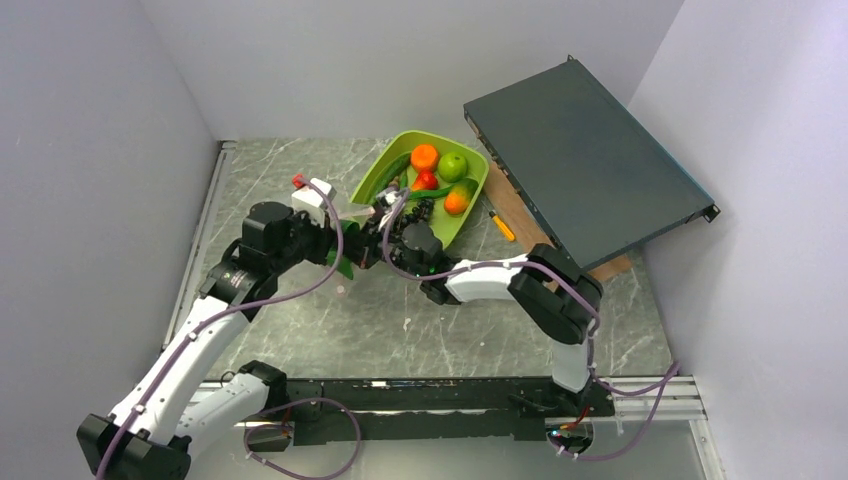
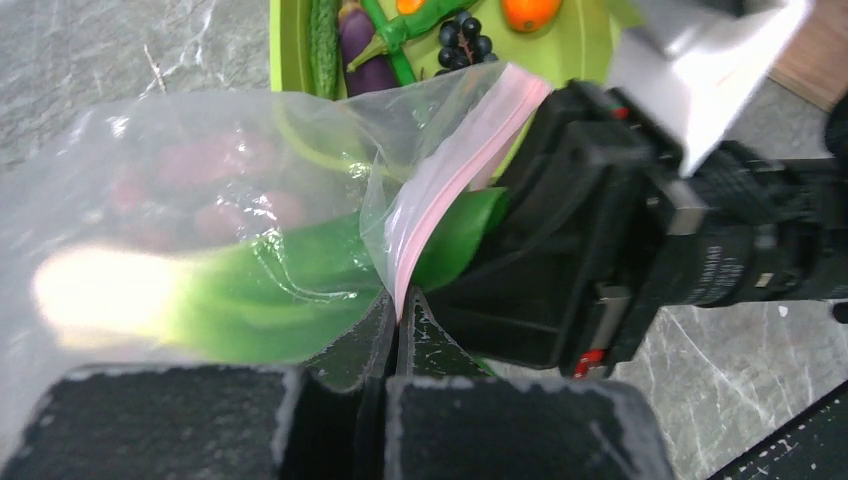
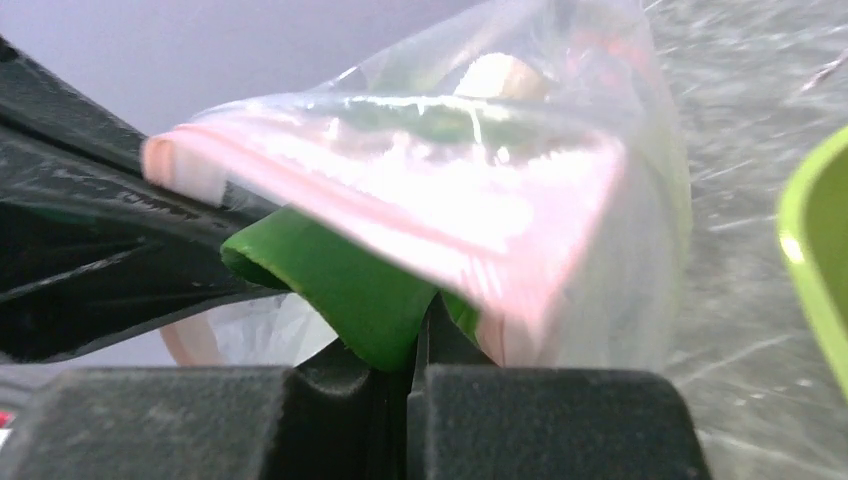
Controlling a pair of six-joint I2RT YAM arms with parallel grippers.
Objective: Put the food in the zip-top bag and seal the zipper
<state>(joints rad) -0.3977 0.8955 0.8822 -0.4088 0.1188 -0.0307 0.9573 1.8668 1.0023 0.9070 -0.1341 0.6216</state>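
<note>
- The bench (image 1: 300,320) is grey marble, and my two arms meet over its middle, just short of the tray.
- The lime tray (image 1: 385,165) lies beyond both tools. It holds the orange (image 1: 424,156), apple (image 1: 453,166), grapes (image 2: 462,35), eggplant (image 2: 360,45) and cucumber (image 2: 322,45), none of them bagged yet. My right arm is the nearer one to them.
- The zip-top bag (image 2: 180,200) hangs in the air between my tools. Its body stretches toward my left arm and its mouth faces my right. Blurred reddish shapes show through the film, and I cannot name them.
- My left tool (image 2: 390,335) has its jaws together, clamped on the bag's mouth edge where the pink strip runs down into them.
- My right tool (image 3: 415,345) is also closed, pinching the leek's green end. I cannot tell whether any bag film is caught with it.
- The leek (image 2: 250,290) is the thing that matters here. Its long axis runs from the white bulb deep in the bag, out through the mouth, straight to my right tool. I judge the next push must go along that line, away from my right tool and into the bag.
- The zipper (image 2: 450,175) is unsealed and lies across the leek's green end, which would block any seal.
</note>
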